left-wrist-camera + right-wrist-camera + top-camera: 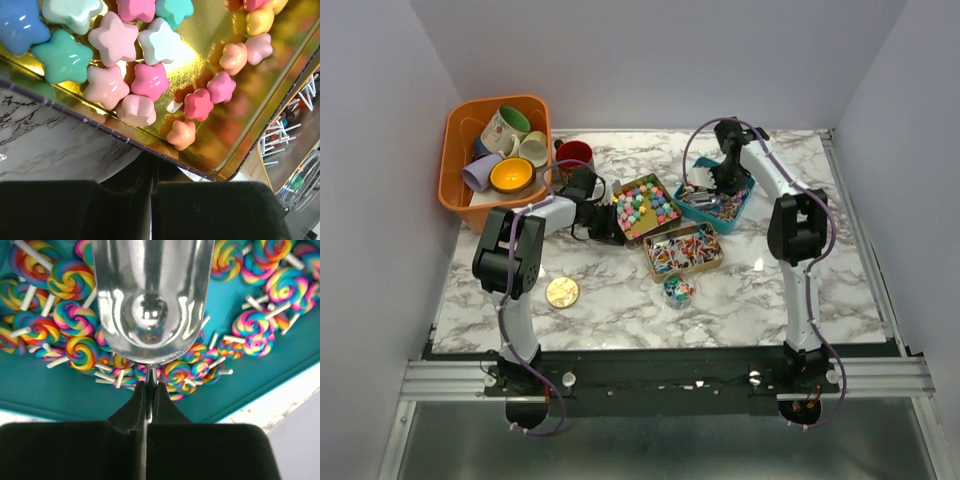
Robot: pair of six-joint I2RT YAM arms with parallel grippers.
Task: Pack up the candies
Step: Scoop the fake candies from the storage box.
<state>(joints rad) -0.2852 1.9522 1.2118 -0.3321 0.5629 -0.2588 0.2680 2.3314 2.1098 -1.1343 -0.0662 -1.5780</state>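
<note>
The left gripper (151,166) has its black fingers (100,210) drawn nearly together, with only a thin slit between them. Their tips sit at the near rim of the shallow rectangular gold metal tin (222,137), which they appear to nip. The glossy star-shaped candies (149,80), in pink, mint, blue and peach, lie in that tin just beyond the tips, bunched to the fingers' left. The right gripper (148,390) has its fingers (200,450) pressed together on the thin handle of a shiny silver metal scoop (150,290). The scoop's bowl reaches ahead of them over rainbow swirl lollipops (75,280) with white sticks, lying in a teal plastic tray (75,397). The top view shows the rest. A second gold tin of lollipops (682,250) is between the two grippers and nearer the bases, with a small clear round tub of sweets (678,290) nearer still. A flat round gold lid (562,292) lies nearer the bases than the left fingers, and an orange plastic basket (455,190) of ceramic mugs is off to their left.
</note>
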